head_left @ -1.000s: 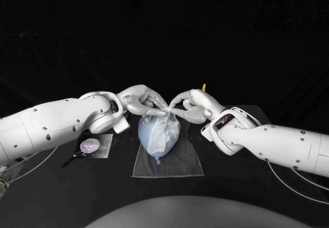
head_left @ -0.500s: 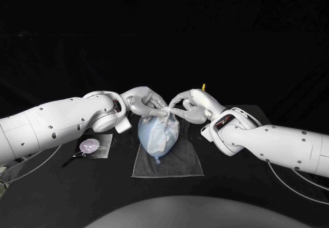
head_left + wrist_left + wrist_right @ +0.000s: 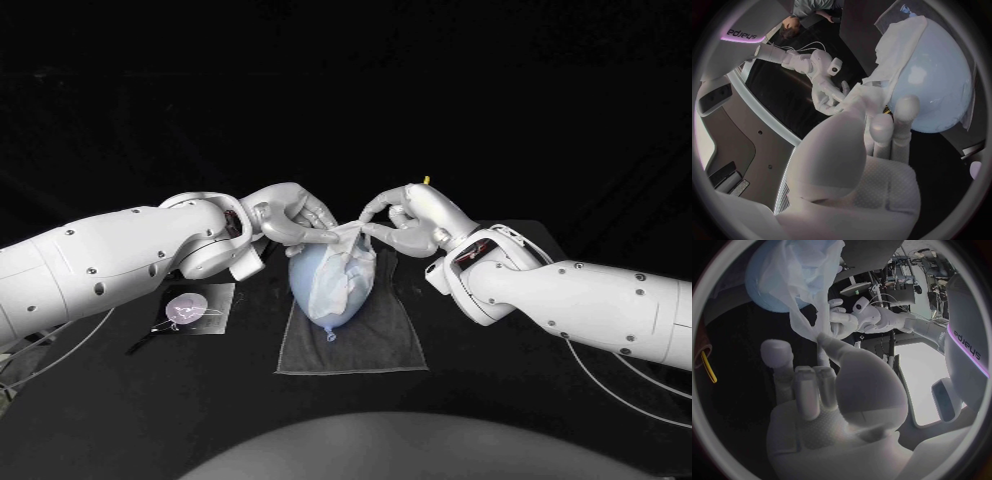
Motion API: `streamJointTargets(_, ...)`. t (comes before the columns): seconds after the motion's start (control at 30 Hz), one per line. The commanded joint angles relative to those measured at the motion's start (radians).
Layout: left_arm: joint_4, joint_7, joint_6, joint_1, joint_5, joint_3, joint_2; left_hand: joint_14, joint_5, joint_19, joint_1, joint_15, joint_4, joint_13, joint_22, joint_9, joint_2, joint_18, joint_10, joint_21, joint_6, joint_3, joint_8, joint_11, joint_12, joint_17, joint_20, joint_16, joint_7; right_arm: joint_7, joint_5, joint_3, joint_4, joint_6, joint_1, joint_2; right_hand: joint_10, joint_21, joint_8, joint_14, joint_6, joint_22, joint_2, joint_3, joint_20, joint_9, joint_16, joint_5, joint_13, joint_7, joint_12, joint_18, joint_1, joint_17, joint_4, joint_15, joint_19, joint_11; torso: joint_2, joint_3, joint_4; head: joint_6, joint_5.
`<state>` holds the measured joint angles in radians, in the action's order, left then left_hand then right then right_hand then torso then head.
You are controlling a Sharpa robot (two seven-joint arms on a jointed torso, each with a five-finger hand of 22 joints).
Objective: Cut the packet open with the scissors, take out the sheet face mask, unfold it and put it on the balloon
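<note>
At table centre, we are observing the left hand (image 3: pixel 296 215) pinching the top edge of the sheet mask (image 3: pixel 349 260). The mask is draping over the balloon (image 3: pixel 317 300), which is lying on a grey towel (image 3: pixel 361 350). The right hand (image 3: pixel 404 222) is pinching the same edge opposite.

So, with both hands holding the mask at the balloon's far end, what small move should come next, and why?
Probably draw the left hand and right hand slightly apart: both pinch the mask close together, and it lies bunched and creased over the balloon, so it needs spreading.
</note>
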<state>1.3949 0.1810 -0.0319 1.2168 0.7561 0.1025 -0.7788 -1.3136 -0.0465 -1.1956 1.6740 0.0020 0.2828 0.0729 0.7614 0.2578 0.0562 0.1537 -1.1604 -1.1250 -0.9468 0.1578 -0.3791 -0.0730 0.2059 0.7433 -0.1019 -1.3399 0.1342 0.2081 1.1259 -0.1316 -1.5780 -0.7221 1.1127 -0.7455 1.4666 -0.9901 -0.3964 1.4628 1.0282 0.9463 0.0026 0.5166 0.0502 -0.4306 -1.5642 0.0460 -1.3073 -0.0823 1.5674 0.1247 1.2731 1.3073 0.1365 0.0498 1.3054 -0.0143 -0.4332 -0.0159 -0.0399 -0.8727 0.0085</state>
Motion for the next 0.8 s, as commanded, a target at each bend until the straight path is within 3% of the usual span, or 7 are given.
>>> streamJointTargets(0.03, 0.003, 0.008, -0.015, 0.000, 0.011, -0.001, -0.006, -0.007, -0.002, -0.003, 0.001, -0.003, 0.002, 0.002, 0.005, 0.003, 0.006, -0.009, -0.014, -0.005, -0.016, 0.011, -0.008, 0.002, -0.005, 0.004, 0.009, -0.007, -0.005, 0.005, 0.000, 0.002, 0.006, -0.023, 0.001, -0.001, 0.104, -0.006, -0.004, 0.108, 0.005, 0.002, 0.004, 0.007, -0.003, -0.035, -0.007, 0.003, -0.264, 0.001, 0.003, 0.011, -0.004, 0.264, 0.001, 0.007, 0.002, 0.010, 0.000, -0.0005, 0.0004, 0.000, -0.001)
streamJointTargets(0.33, 0.009, 0.024, -0.004, 0.000, -0.007, -0.001, -0.019, -0.009, -0.003, -0.004, 0.004, -0.014, -0.010, 0.011, 0.017, 0.015, -0.001, -0.010, -0.041, -0.015, -0.046, 0.051, -0.018, 0.015, 0.001, 0.008, 0.019, -0.008, -0.015, 0.003, 0.000, 0.002, 0.014, -0.022, 0.001, -0.001, 0.104, -0.006, -0.004, 0.108, 0.005, 0.002, 0.004, 0.007, -0.003, -0.035, -0.007, 0.003, -0.264, 0.001, 0.003, 0.011, -0.004, 0.264, 0.001, 0.007, 0.002, 0.010, 0.001, -0.0004, 0.0001, 0.000, -0.001)
streamJointTargets(0.6, 0.011, 0.035, 0.019, 0.000, -0.014, -0.002, -0.026, -0.015, -0.003, -0.008, 0.023, -0.022, -0.060, 0.035, 0.039, 0.032, -0.005, -0.014, -0.053, -0.033, -0.047, 0.129, -0.024, 0.022, 0.026, 0.025, 0.029, -0.013, -0.010, 0.007, -0.007, 0.002, 0.012, -0.032, 0.001, -0.003, 0.104, -0.007, -0.006, 0.108, 0.005, 0.003, 0.004, 0.010, -0.003, -0.037, -0.007, 0.003, -0.264, 0.001, 0.003, 0.010, -0.006, 0.264, 0.002, 0.007, 0.003, 0.010, 0.000, 0.0003, -0.0004, 0.000, -0.001)
streamJointTargets(0.8, 0.014, 0.042, 0.038, 0.000, -0.015, -0.002, -0.034, -0.020, -0.002, -0.005, -0.042, -0.022, -0.098, 0.085, 0.061, 0.054, 0.025, -0.016, -0.037, -0.052, -0.040, 0.246, -0.030, 0.024, 0.082, 0.038, 0.029, -0.019, -0.011, 0.008, -0.013, 0.002, 0.013, -0.039, 0.001, -0.004, 0.104, -0.007, -0.006, 0.108, 0.004, 0.003, 0.004, 0.012, -0.003, -0.038, -0.007, 0.003, -0.264, 0.001, 0.003, 0.010, -0.007, 0.264, 0.003, 0.007, 0.003, 0.010, 0.000, 0.0008, -0.0003, 0.000, -0.002)
